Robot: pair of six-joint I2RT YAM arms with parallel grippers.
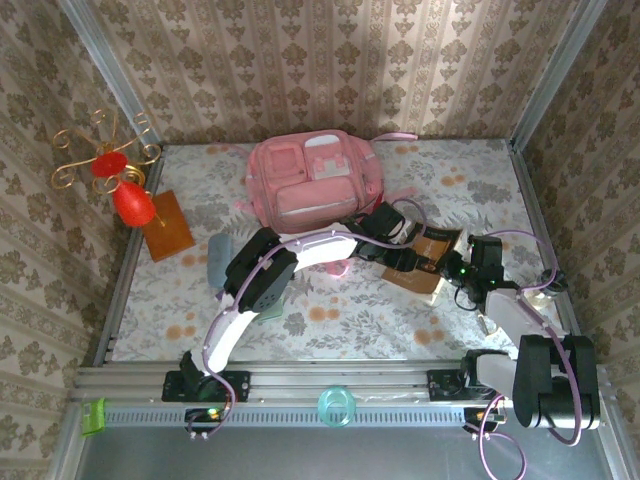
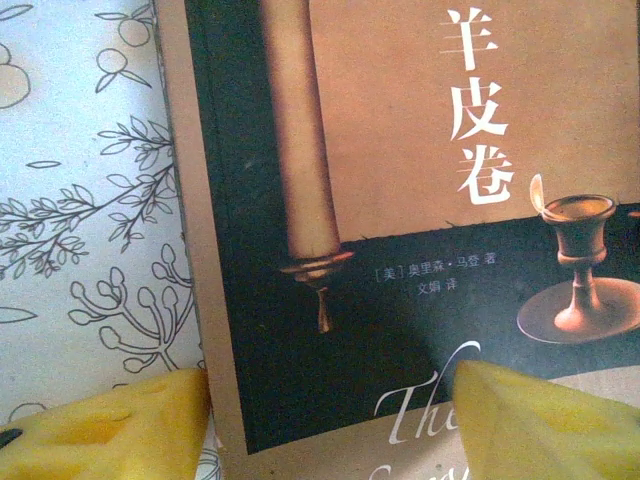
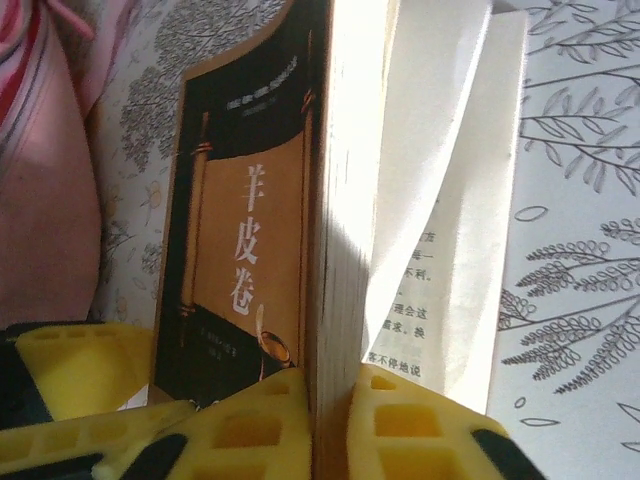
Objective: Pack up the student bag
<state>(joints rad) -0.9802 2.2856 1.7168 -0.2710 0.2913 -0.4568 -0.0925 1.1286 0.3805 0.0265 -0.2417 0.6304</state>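
- The student bag (image 1: 312, 180), a large soft pink fabric backpack with a rounded top and several zip pockets, lies flat with its front up at the far middle of the surface (image 1: 340, 315), close to the back wall. The surface is covered with a pale floral cloth.
- A paperback book (image 3: 250, 230) with a brown-and-black cover, white Chinese lettering and a picture of a scroll and a candlestick sits just in front and to the right of the student bag, between the two arms' tips.
- The right end effector (image 3: 330, 385) is clenched on the book. Its yellow fingers (image 3: 410, 425) pinch the cover and the thick block of pages from both sides at the near edge. Beyond that grip some loose pages fan out to the right, with printed text showing on one.
- In the right wrist view the bag's pink fabric fills the left edge, near the book.
- The left end effector (image 2: 330, 435) is released. One yellow fingertip is over the cloth beside the book and the other is over the cover, with the book's long edge between them. Whether either pad touches cannot be told.
- A gold wire candle stand (image 1: 110, 170) with red candles stands at the far left, beside a brown wooden block (image 1: 167, 227).
- A translucent teal ring (image 1: 337, 406) rests on the metal rail between the arm bases.
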